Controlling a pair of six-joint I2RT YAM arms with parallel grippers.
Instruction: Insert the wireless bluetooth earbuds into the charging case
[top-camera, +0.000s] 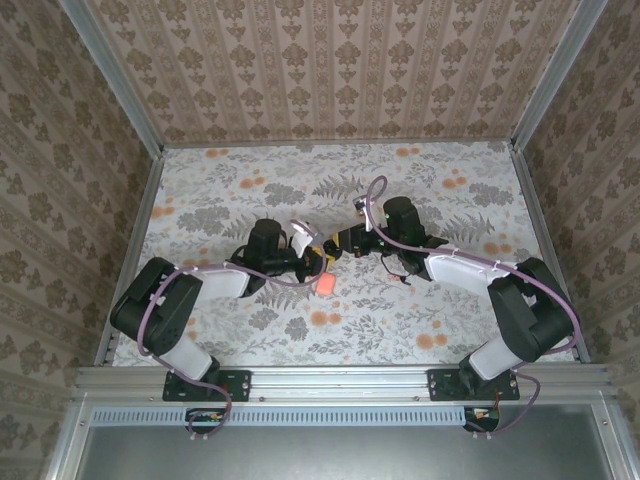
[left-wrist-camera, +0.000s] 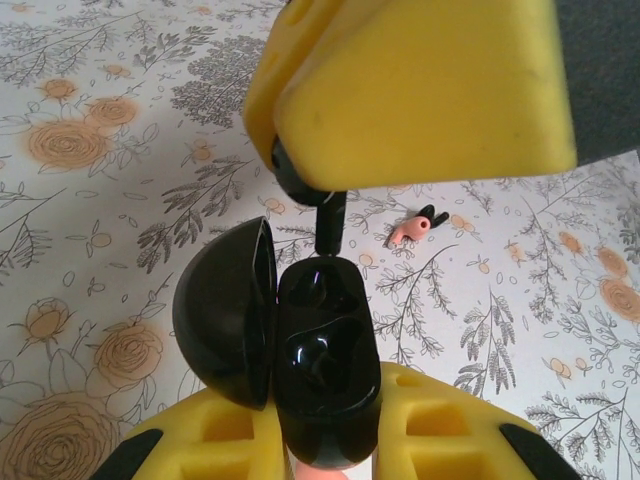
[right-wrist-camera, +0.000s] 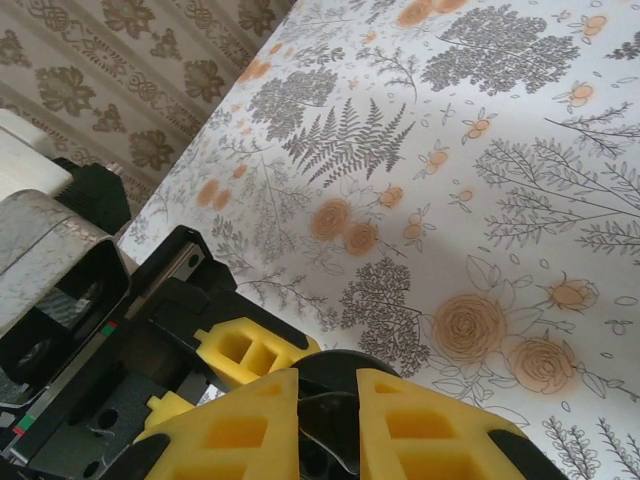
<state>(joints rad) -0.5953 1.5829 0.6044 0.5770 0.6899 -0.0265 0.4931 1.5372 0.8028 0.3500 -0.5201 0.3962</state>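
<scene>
Left tool (left-wrist-camera: 325, 440) is clamping the base of one black charging case (left-wrist-camera: 325, 370), its round lid (left-wrist-camera: 225, 310) standing open at the side. Right tool (right-wrist-camera: 325, 405), fingers pinched narrow, is holding one black earbud (left-wrist-camera: 332, 220) by the bud, stem pointing down at the farther of the case's two glossy wells, both looking empty. Its yellow pad is hanging over the case. One small pink-and-black piece (left-wrist-camera: 415, 228) is lying on the floral surface (left-wrist-camera: 100, 250) beyond, apart from the case.
</scene>
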